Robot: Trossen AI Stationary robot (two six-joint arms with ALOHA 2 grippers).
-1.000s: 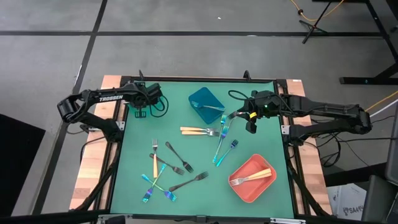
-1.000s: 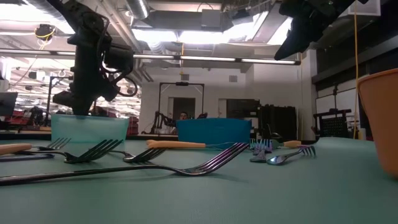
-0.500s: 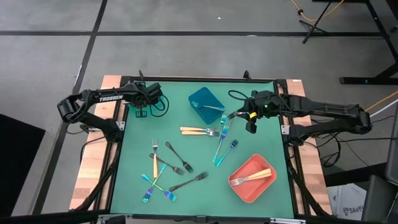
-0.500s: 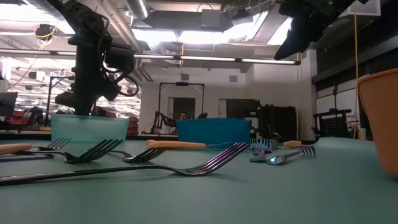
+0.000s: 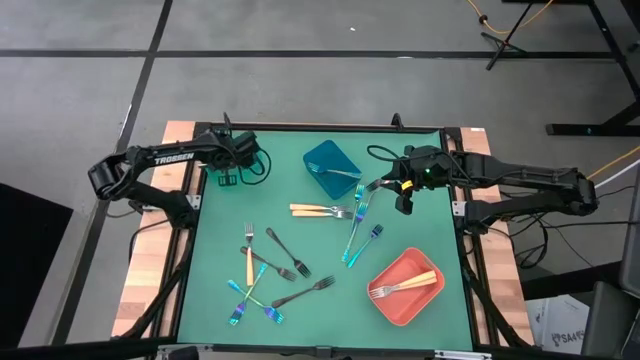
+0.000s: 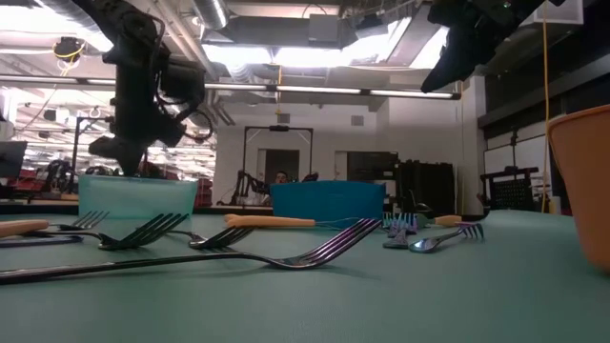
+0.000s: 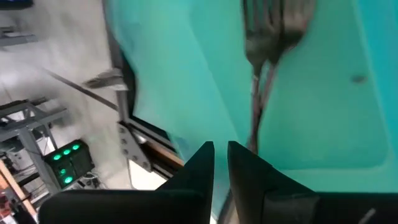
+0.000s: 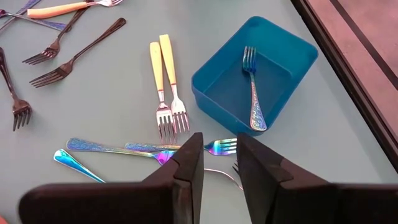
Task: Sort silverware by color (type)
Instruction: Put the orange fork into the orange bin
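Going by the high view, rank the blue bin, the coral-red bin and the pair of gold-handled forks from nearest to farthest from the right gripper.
Measured from the right gripper:
1. Blue bin: nearest, toward the far edge.
2. Pair of gold-handled forks: mid-table, toward the left arm.
3. Coral-red bin: farthest, in the near right corner, with two gold-handled forks in it.

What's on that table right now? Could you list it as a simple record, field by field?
surface: green mat on the table
blue bin: one iridescent fork inside
coral-red bin: two gold-handled forks inside
teal bin: dark forks inside
loose on the mat: two gold-handled forks side by side, several black and iridescent forks
left gripper: above the teal bin, empty
right gripper: above the mat near the blue bin, empty
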